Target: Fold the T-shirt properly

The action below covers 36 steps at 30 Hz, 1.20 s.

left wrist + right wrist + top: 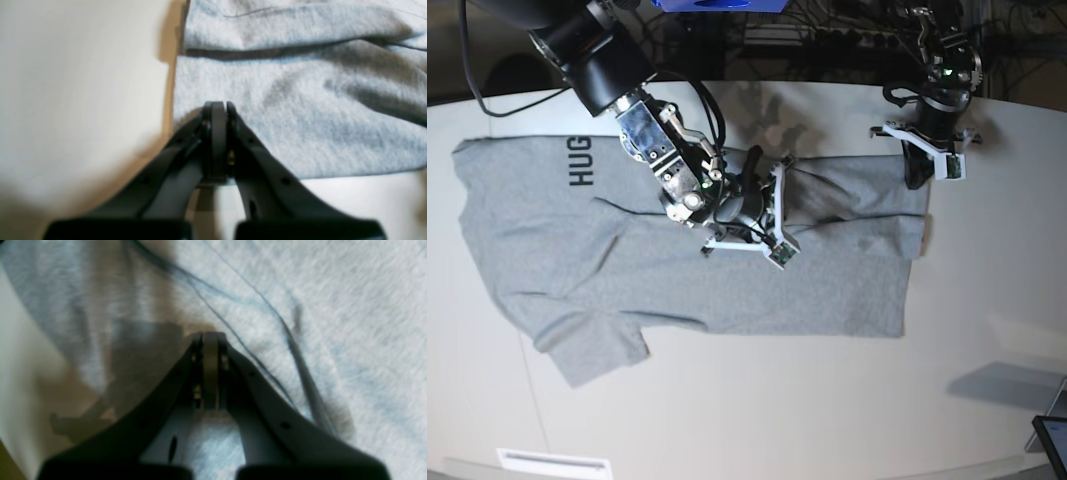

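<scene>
Nearest edge: bare off-white matte tabletop [757, 410], smooth, no cloth on it. A small dark flat device corner [1051, 438] sits at the near right.

Next up, the large heather-grey short-sleeved cotton T-shirt [727, 290] lies spread across the middle of the table, long axis running left to right. Fabric is fuzzy, mottled knit. One short sleeve sticks out toward the near left. Near hem edge is roughly straight. Black block letters "HUG" show at the far left of the shirt. Far strip on the right half looks folded over onto the body, with creases and a raised ridge along it.

Right gripper [757, 190], black two-finger plastic claw, sits mid-shirt at the left end of that folded strip. Right wrist view: jaws closed together, tips down on the grey knit [333, 323]; cannot tell if any fabric is pinched between them. Thin dark seam lines curve past the tips.

Left gripper [919, 172], same black claw, is at the far right corner of the shirt. Left wrist view: jaws shut tight, tips over the cloth [300, 126] just inside its side edge; a fold line crosses beyond them. Grip on fabric not clear, view is blurred.

Farthest: dark cable clutter [827, 40] behind the table.
</scene>
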Each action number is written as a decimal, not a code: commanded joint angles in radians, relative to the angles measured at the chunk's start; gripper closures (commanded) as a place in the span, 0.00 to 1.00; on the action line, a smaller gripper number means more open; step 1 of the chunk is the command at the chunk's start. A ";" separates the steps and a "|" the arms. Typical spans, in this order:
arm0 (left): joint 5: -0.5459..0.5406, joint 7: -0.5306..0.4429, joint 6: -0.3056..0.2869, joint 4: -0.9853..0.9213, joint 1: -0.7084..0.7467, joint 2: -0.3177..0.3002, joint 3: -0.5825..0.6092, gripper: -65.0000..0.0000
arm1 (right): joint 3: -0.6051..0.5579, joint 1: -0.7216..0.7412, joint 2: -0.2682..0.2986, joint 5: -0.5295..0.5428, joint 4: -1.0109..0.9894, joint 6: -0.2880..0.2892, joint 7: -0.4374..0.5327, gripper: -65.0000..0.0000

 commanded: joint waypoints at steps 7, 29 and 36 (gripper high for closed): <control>0.037 0.075 0.017 -0.011 0.014 -0.006 -0.004 1.00 | 0.003 0.078 -0.003 0.005 -0.006 0.003 0.030 1.00; 0.037 0.075 0.017 -0.011 0.014 -0.006 -0.004 1.00 | 0.004 0.042 -0.008 0.005 0.140 -0.003 -0.136 1.00; 0.037 0.075 0.017 -0.011 0.014 -0.006 -0.004 1.00 | 0.004 0.014 -0.009 0.005 0.149 -0.003 -0.127 1.00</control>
